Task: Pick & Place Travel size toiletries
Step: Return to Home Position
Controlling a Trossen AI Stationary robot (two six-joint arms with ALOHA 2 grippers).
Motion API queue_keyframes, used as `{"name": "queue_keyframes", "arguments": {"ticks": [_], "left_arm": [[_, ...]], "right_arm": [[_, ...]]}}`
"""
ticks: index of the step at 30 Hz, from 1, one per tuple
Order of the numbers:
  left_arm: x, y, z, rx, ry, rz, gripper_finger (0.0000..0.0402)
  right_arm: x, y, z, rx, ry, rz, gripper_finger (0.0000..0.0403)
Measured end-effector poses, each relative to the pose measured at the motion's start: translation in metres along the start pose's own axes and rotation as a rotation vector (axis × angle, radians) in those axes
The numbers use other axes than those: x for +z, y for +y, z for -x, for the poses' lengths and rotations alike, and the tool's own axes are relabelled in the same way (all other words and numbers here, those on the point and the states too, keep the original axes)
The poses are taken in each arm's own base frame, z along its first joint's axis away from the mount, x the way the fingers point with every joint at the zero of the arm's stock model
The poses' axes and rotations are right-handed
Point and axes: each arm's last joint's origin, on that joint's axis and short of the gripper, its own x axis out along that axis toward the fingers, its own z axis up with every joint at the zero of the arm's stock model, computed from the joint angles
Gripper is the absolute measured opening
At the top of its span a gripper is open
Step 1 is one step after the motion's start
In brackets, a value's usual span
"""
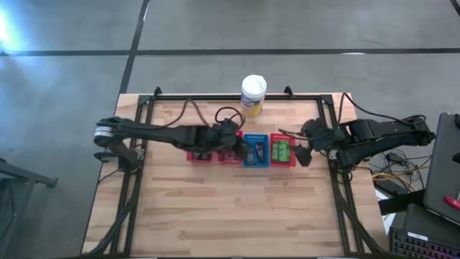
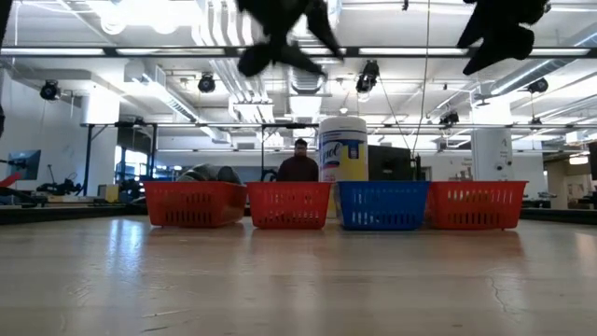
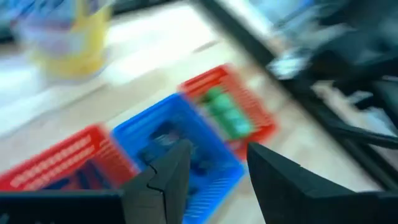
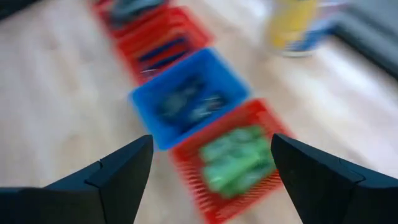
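Four mesh baskets stand in a row across the table's middle. The rightmost red basket (image 1: 282,152) holds bright green little bottles (image 4: 235,159) (image 3: 227,113). Dark items lie in the blue basket (image 1: 256,151) (image 4: 186,102). Dark sticks show in the second red basket (image 4: 163,46). Grey tubes (image 2: 210,174) rise above the rim of the leftmost red basket (image 1: 200,155). My left gripper (image 3: 217,180) (image 2: 280,37) hangs part open above the second red basket and holds nothing. My right gripper (image 4: 211,168) (image 2: 499,33) hangs wide open, empty, just right of the green-bottle basket.
A white canister with a yellow label (image 1: 253,94) (image 2: 342,154) stands behind the baskets near the table's far edge. Bare wood (image 1: 230,208) lies between the baskets and the near edge. A black frame (image 1: 215,98) runs along the far edge and sides. A person (image 2: 298,163) is far behind the table.
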Motion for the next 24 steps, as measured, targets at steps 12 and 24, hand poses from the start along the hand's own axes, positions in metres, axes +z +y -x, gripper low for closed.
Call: {"name": "queue_keyframes", "arguments": {"ticks": [12,24], "left_arm": [[-0.033,-0.039,0.050,-0.337,0.045,-0.114,0.0163],[-0.062,0.041,0.015,-0.492,-0.251,0.028,0.0163]], "right_arm": [[0.008,0.033,-0.018,0.602,-0.072,0.117,0.0288],[0.024,0.020,-0.085,0.577,-0.133,-0.025,0.0249]]}}
